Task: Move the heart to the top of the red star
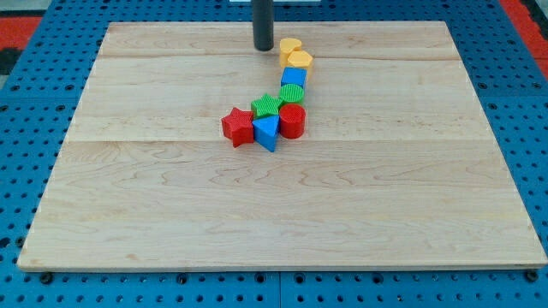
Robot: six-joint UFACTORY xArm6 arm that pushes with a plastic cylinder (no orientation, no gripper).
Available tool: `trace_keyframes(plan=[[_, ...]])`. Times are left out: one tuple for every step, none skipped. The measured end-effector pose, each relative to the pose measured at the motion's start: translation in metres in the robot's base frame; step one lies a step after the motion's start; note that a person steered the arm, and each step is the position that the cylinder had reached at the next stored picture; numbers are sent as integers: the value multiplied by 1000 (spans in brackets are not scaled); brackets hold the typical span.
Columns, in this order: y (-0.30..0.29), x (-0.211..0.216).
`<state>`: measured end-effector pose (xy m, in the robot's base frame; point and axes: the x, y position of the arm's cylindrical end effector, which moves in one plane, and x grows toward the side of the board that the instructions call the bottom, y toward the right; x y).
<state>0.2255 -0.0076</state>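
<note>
My tip (263, 49) is near the view's top centre of the wooden board (171, 214). It stands just left of a yellow heart (290, 46), with a small gap between them. The red star (237, 127) lies near the board's middle, below and slightly left of my tip. It is the leftmost block of a curved chain. The heart is the topmost block of that chain.
From the heart down, the chain holds a yellow hexagon (300, 61), a blue cube (294, 78), two green blocks (292, 94) (267, 105), a red cylinder (292, 121) and a blue triangle (266, 133) touching the star. Blue pegboard (26, 103) surrounds the board.
</note>
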Motion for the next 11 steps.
trace_keyframes(plan=[[36,-24],[64,3],[36,27],[-10,58],[-56,79],[-81,89],[-69,79],[-41,79],[-60,108],[-60,132],[-60,97]])
